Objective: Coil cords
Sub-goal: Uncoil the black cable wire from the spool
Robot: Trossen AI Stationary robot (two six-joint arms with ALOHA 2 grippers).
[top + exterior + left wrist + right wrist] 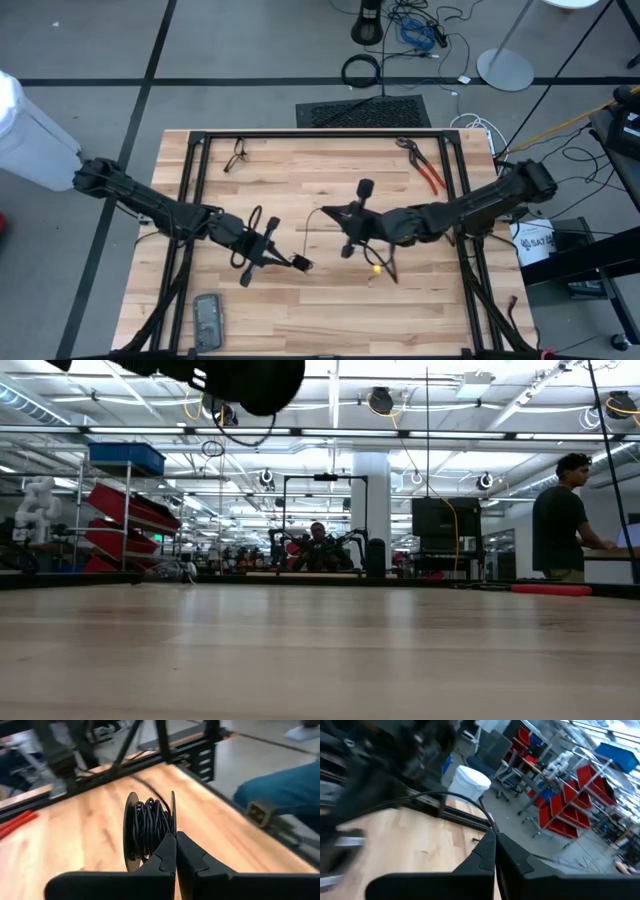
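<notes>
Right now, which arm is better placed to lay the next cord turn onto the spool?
Likely right: the right gripper is shut on the cord, while the left gripper sits shut at the spool.

Partial dark lettering, apparently "SAT", on the white bucket (533, 243) beside the table's right edge; nothing else legible.

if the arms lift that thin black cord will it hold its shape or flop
Probably floppy: the cord sags in a loose arc from the right gripper. Wound turns on the spool at the left gripper suggest easy bending. Likely light, being thin.
</notes>
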